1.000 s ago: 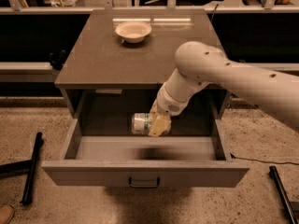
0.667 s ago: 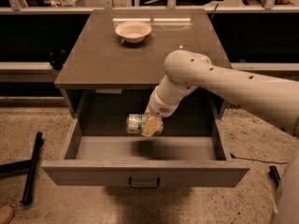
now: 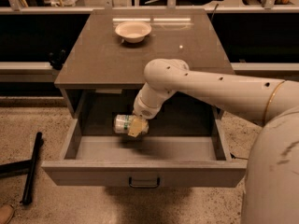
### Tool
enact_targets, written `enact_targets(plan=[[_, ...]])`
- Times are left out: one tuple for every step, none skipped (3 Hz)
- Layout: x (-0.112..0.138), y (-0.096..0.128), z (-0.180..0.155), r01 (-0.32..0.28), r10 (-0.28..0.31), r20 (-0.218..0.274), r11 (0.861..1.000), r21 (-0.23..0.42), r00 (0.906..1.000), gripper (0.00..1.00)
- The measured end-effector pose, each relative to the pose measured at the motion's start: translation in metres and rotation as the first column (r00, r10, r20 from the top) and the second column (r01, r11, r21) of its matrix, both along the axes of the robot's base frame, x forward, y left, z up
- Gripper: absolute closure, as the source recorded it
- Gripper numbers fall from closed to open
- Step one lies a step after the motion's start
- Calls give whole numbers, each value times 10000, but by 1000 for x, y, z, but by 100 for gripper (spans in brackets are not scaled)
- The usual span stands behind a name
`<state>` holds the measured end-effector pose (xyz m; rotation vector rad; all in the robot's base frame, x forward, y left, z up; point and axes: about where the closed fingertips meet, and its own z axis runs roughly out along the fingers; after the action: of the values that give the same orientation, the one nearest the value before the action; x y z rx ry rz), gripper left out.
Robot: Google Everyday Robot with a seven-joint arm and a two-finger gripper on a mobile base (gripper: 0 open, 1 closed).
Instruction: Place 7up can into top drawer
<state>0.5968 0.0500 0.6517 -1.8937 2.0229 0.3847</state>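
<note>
The 7up can (image 3: 123,123), silvery-white and green, lies on its side in my gripper (image 3: 136,126), held just above the pale grey floor of the top drawer (image 3: 93,148). The gripper's tan fingers are shut on the can's right end. The drawer is pulled wide open, its dark handle (image 3: 144,183) centred on the front panel. My white arm (image 3: 210,87) reaches in from the right over the drawer.
A cream round bowl (image 3: 133,31) sits at the back of the brown cabinet top (image 3: 93,55). Black metal legs (image 3: 30,167) lie on the speckled floor to the left. Dark shelving runs behind the cabinet.
My gripper has moved left and slightly lower inside the drawer, carrying the can with it. The arm's elbow has swung further left over the cabinet's front edge.
</note>
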Motion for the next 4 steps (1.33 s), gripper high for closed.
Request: enact_targets(plan=[[4,17,-2,38,-33,225,9998,-218,9997,100],[7,32,-7,118,-112,277,9997,-213,9996,100],[6,43,-15,379,-374,257,9991,-169,9990,83],[3,49,-18,529,-530,123,9986,99,9985,59]])
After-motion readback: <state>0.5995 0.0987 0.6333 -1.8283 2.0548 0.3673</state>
